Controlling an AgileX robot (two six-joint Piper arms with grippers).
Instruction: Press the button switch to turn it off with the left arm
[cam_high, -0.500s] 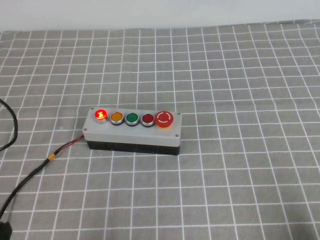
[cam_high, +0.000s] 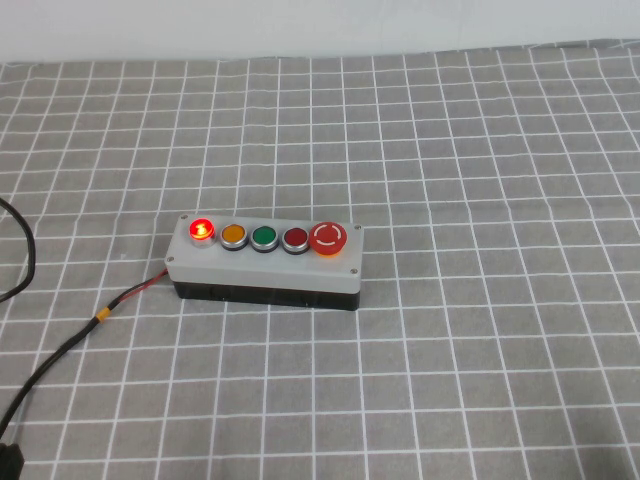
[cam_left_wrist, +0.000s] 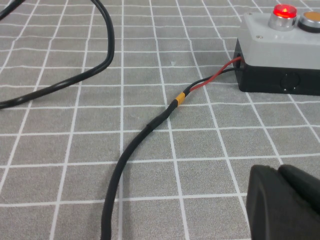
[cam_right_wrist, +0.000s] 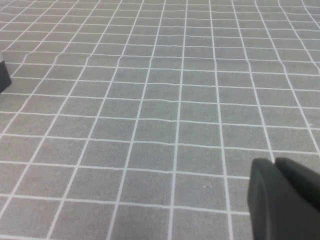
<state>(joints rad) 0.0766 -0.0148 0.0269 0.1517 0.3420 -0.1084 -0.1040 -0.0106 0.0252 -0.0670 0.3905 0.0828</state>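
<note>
Centrally, box (cam_high: 265, 262) long axis left-right; button switch (cam_high: 202, 230) glowing, leftmost, facing up. Left tool (cam_left_wrist: 287, 202), right tool (cam_right_wrist: 285, 200): state indiscernible.

Only a black blunt corner of the left gripper (cam_left_wrist: 285, 202) shows in the left wrist view, cut by the frame edge. The right gripper (cam_right_wrist: 282, 197) shows likewise as one dark corner in its own view. Only a bit of the left one appears in the high view. Ahead of the left gripper, the grey plastic switch box with black base (cam_left_wrist: 280, 55) is cropped, showing just the glowing round red button switch (cam_left_wrist: 283, 12) and part of an orange button (cam_left_wrist: 311, 17).
</note>
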